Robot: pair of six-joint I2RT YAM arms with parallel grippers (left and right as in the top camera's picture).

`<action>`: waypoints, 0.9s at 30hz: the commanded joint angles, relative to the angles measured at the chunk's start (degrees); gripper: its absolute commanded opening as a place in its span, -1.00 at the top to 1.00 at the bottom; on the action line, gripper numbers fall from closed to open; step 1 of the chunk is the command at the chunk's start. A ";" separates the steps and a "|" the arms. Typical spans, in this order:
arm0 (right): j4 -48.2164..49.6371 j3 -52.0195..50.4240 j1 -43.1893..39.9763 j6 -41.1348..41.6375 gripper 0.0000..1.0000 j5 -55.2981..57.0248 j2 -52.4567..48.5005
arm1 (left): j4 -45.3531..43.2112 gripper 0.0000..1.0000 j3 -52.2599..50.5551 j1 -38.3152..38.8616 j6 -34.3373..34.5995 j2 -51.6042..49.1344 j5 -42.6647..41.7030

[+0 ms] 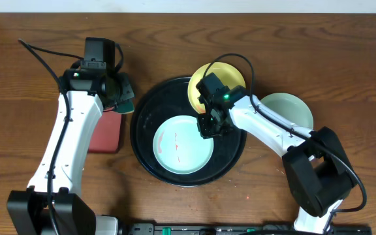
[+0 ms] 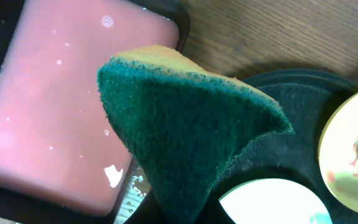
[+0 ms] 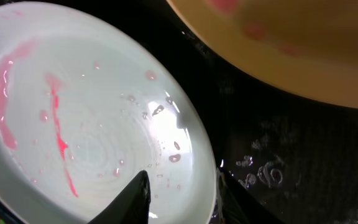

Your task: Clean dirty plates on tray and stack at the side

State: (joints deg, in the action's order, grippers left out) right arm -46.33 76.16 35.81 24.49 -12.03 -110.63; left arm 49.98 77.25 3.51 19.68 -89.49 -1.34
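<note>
Brown wood covers the table, and two white arms reach over it. I count three plates, one black tray, one pink tray and one sponge.

The black tray sits in the middle. One pale plate lies flat inside it, toward 7 o'clock, with thin red smears on it. The yellow plate lies across the tray's rim at 1 o'clock. The second pale plate is off the tray, on the table at 3 o'clock, and the right arm covers part of it.

The right gripper is down at the 2 o'clock edge of the pale plate in the tray. From above I cannot make out its fingers. Its own camera shows the two fingers apart, with the plate's rim running between them and not pinched.

The left gripper hangs near the tray's 10 o'clock side, above the pink tray. From above, the arm hides much of that tray, but the wrist camera shows its wet pink floor and dark rim. The gripper holds the sponge — green with a yellow back, squeezed into a cone. The fingers are nearly shut on the sponge. From above only a small green bit shows.

Red marks on the yellow plate show in the left wrist view and from above.
</note>
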 commanded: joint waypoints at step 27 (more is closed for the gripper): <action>-2.95 0.85 0.98 -0.50 0.97 -0.90 -3.89 | 0.87 0.85 -4.94 3.69 0.76 -2.56 -6.12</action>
State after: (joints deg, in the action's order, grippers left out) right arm -49.41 76.25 36.34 23.66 -13.47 -114.61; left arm 50.68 74.11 5.10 19.70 -90.83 -5.61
